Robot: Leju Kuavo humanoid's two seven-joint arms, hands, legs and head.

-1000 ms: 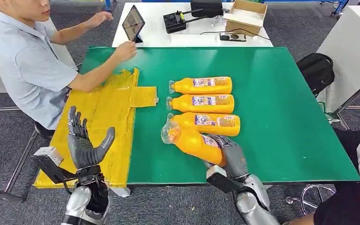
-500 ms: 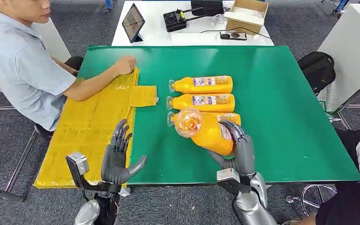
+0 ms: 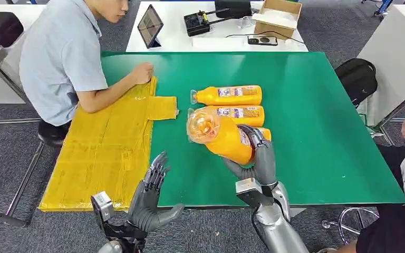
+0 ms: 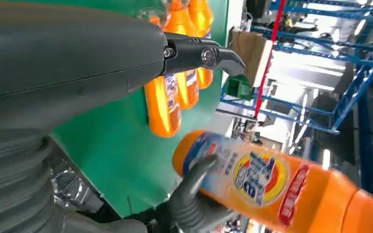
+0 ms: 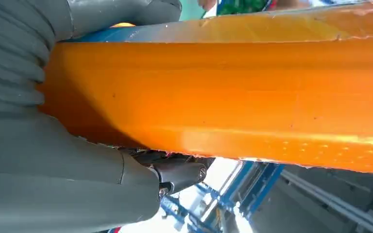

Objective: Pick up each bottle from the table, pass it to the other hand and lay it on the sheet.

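A green table (image 3: 316, 132) seen from above. The robot's right hand (image 3: 261, 161) grips an orange bottle (image 3: 224, 138) by its lower body and holds it lifted above the table, tilted, its clear cap end pointing up and left. Three more orange bottles — one (image 3: 227, 95) farthest, another (image 3: 237, 112) just nearer, and a third (image 3: 264, 132) mostly hidden behind the lifted one — lie on their sides on the table. The left hand (image 3: 150, 197) hovers at the near edge, fingers spread, holding nothing. A yellow sheet (image 3: 105, 147) covers the table's left side, where a seated person (image 3: 63, 58) rests a hand.
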